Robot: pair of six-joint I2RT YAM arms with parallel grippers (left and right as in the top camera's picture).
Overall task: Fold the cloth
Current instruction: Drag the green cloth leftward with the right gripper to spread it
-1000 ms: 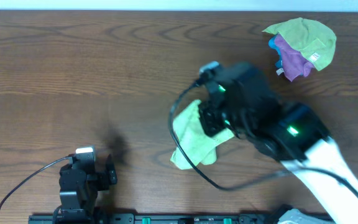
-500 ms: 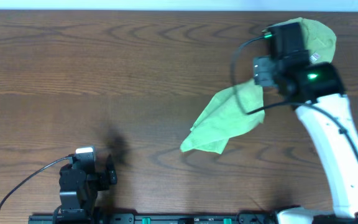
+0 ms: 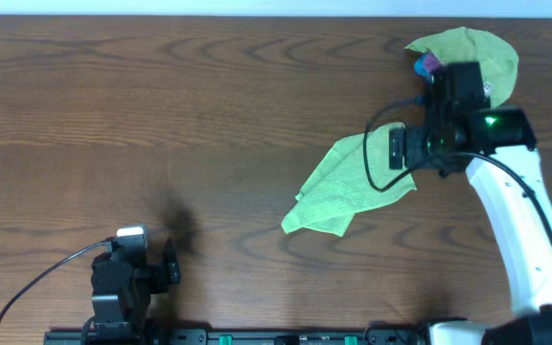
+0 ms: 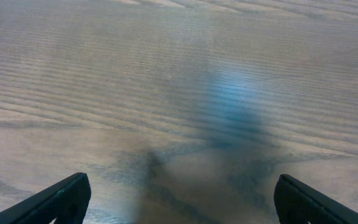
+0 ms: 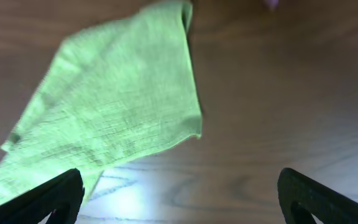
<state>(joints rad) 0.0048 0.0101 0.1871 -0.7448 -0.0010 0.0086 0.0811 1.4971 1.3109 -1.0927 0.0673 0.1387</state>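
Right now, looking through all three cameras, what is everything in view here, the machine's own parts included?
Green cloth: one, light green, lying loosely spread right of the table's middle.
Cloth heap: one, green with bits of purple and blue, far right corner, partly hidden by the robot.
Table: one, brown wood grain, under everything.
Left arm: one, black, near edge on the left, with a black cable.
Left gripper: one, black, open over bare wood.
Right arm: one, white and black, green lights.
Right gripper: one, black, open above the green cloth's right edge.
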